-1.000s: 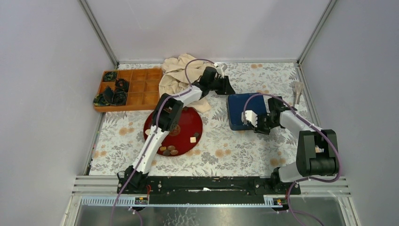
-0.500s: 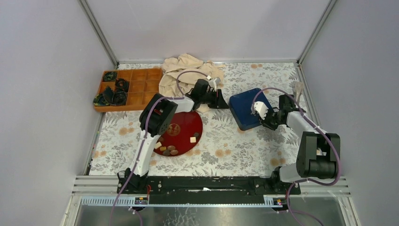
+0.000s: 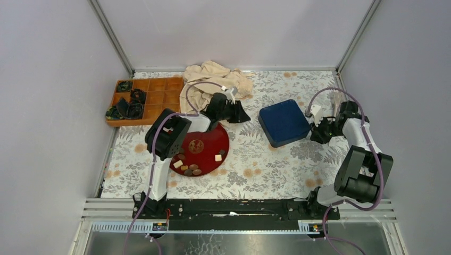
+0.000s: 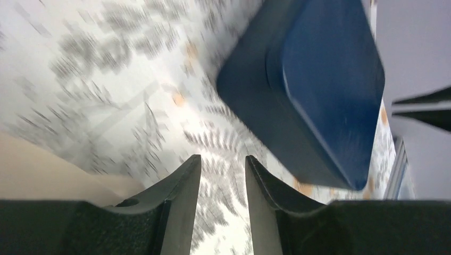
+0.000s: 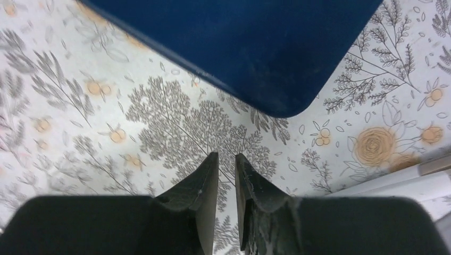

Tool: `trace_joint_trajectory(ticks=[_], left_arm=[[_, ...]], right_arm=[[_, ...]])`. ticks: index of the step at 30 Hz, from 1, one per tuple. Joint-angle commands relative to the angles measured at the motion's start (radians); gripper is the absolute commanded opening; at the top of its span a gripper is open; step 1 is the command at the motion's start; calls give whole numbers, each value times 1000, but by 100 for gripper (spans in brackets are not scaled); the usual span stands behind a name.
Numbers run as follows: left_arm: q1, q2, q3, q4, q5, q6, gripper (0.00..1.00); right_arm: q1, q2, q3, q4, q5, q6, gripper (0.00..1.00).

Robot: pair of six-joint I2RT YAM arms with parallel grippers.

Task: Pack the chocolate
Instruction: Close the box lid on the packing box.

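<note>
- Chocolate: small dark brown, light brown and cream pieces lying on the red plate. Most sit in a short row along its near-left rim, and the row runs roughly left to right in the top view. One cream square and one dark piece lie apart by the right rim. The pieces are too small for us to judge each one's heading or long axis.
- Left claw: released, with a clear gap between the fingers and nothing in it. It hangs above the tabletop past the plate's far-right edge, beside the beige cloth. It points toward the blue box. Its wrist view is motion-blurred.
- Right claw: parted only narrowly and gripping nothing. We see it above the flowered cover just off the box's rounded right corner, aimed at that corner but apart from it.
- Box: closed, sitting skewed on the tabletop, well apart from the plate.
- Markings: a gold emblem at the plate's centre is too small for us to read.
- Orange tray: at far left, with dark items in its left compartments.
</note>
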Motion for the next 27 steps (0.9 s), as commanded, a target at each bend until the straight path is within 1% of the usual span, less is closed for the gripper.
trace_joint_trajectory(ticks=[1, 4, 8, 9, 11, 13, 17, 20, 22, 25, 27], left_arm=[[36, 51, 153, 47, -59, 8, 44], [34, 150, 301, -28, -75, 13, 45], [31, 259, 471, -99, -73, -2, 45], [28, 285, 506, -110, -61, -7, 45], [18, 325, 559, -122, -40, -20, 45], [9, 348, 586, -129, -23, -35, 45], [-1, 351, 577, -140, -16, -64, 45], [-4, 370, 617, -211, 27, -63, 45], [-5, 384, 630, -231, 58, -62, 45], [-10, 383, 621, -239, 93, -52, 45], [-13, 356, 591, -241, 105, -45, 45]], right_arm=[[-6, 56, 96, -18, -53, 372, 23], [-32, 107, 133, 104, 6, 641, 23], [-35, 191, 213, 226, 63, 821, 23], [-33, 228, 250, 239, 60, 868, 23], [-20, 327, 359, 205, 44, 923, 22], [7, 438, 479, 147, 35, 952, 21], [61, 636, 666, 40, 3, 992, 21], [98, 713, 761, -26, -17, 993, 21], [115, 748, 795, -56, -44, 988, 21], [140, 795, 849, -123, -89, 956, 21], [155, 816, 874, -169, -132, 921, 21]])
